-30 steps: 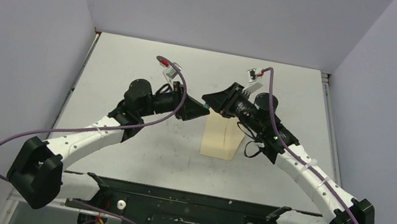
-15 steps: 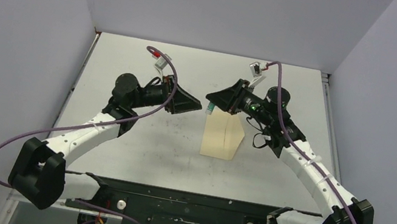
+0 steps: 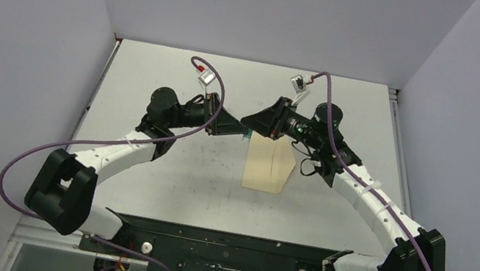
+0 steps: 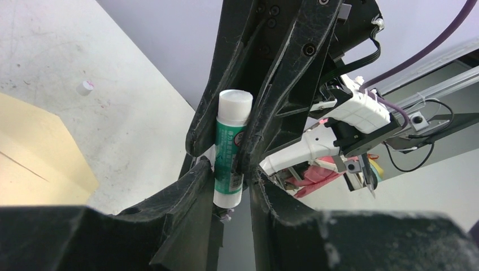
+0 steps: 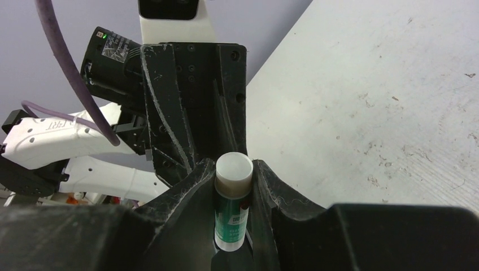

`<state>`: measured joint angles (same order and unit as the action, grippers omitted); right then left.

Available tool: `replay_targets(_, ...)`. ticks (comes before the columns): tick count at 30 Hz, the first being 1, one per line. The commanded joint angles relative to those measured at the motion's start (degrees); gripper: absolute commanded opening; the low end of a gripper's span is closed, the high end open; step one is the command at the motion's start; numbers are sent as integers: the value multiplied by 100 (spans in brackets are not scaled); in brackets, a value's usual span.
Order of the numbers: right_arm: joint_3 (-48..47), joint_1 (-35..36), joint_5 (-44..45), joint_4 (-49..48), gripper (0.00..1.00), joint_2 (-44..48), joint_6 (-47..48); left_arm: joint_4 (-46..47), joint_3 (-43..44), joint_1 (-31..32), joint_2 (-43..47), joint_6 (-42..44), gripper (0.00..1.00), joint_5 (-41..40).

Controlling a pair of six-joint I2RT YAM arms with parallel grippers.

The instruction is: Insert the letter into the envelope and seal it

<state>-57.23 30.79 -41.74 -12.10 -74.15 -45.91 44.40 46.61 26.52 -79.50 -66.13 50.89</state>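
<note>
Green glue stick (image 4: 230, 148) pinched by left jaws and right jaws, tan envelope (image 3: 269, 167) just beside

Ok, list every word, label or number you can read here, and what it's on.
"RT", tail of a mark with an unclear start: on the left arm's white plastic link.
White print on the green-and-white plastic glue stick: too blurred to read.
Black sticker on the left arm's dark housing: too small to read.

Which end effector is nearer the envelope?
Right. In the top view the right end effector overlaps the envelope's far edge; the left end effector sits just off its far left corner. Both grip a glue stick.
</note>
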Motion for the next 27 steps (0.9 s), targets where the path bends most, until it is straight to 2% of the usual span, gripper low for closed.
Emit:
replay_targets(1, -192, 55, -28, -648, 5, -47, -254, 686, 100, 72, -86, -223, 27, 271)
replay_targets(9, -138, 67, -74, -802, 5, -176, -380, 749, 128, 81, -217, -232, 26, 274)
replay_targets(10, -151, 67, -72, -794, 5, -191, -376, 781, 136, 81, -229, -238, 22, 292)
replay_targets(13, -231, 66, -32, -643, 9, -204, -281, 822, 142, 72, -258, -243, 2, 279)
replay_targets(14, -262, 60, 21, -539, 20, -194, -219, 836, 146, 65, -266, -243, 0, 247)
replay_targets(16, -274, 54, 416, -258, 56, -70, -39, 873, 147, 63, -261, -239, 0, 130)
replay_targets(17, -280, 51, 738, -27, 69, 18, 95, 883, 139, 70, -252, -242, 0, 41)
replay_targets(18, -281, 50, 1277, 305, 77, 156, 218, 916, 115, 72, -231, -250, 0, -118)
replay_targets(19, -288, 50, 1643, 512, 82, 224, 313, 942, 91, 72, -199, -251, 0, -276)
replay_targets(22, -162, 50, 2266, 750, 88, 532, 508, 992, -64, 95, -68, -226, 0, -893)
replay_targets(27, 122, 171, 1882, 478, 89, 696, 818, 837, -110, 166, 100, -21, 0, -1695)
